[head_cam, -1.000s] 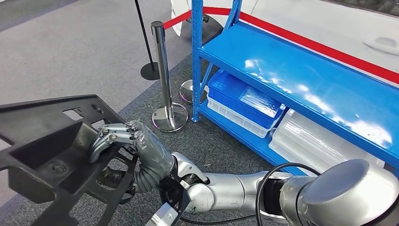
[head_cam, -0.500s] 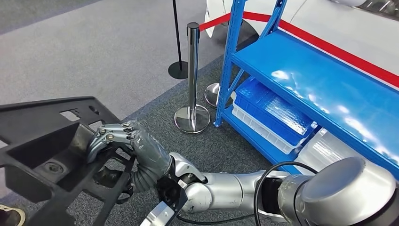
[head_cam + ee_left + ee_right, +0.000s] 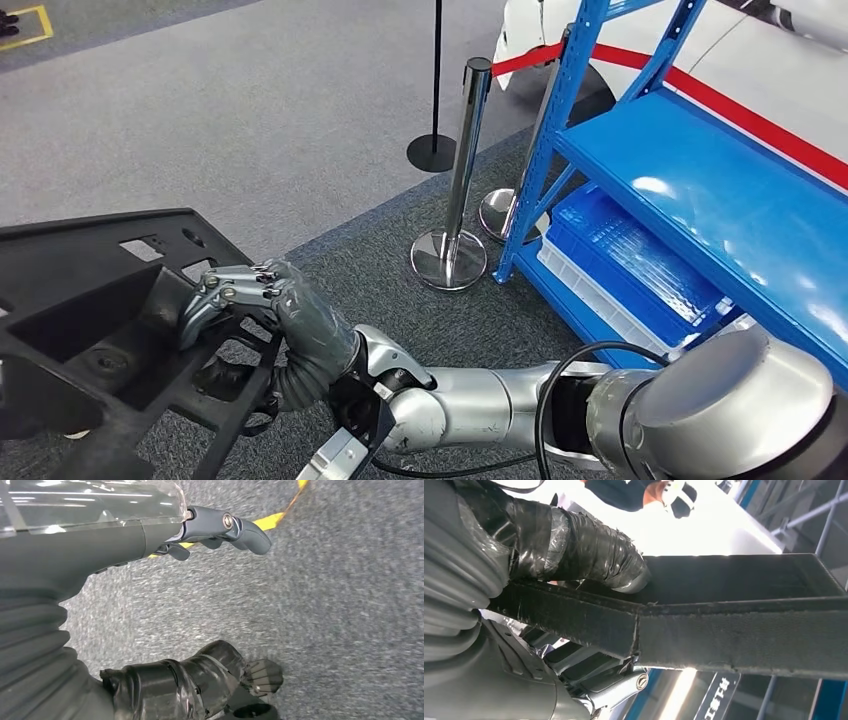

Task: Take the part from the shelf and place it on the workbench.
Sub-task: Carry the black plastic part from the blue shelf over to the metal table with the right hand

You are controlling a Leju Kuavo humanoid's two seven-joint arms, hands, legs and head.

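My right hand has its fingers curled over a bar of the black part and grips it; the part is off the shelf, low at my left. Since a second ago the whole view has swung, so the shelf and the chrome post sit further right. Open grey carpet lies beyond the part. My left hand hangs with fingers apart, holding nothing.
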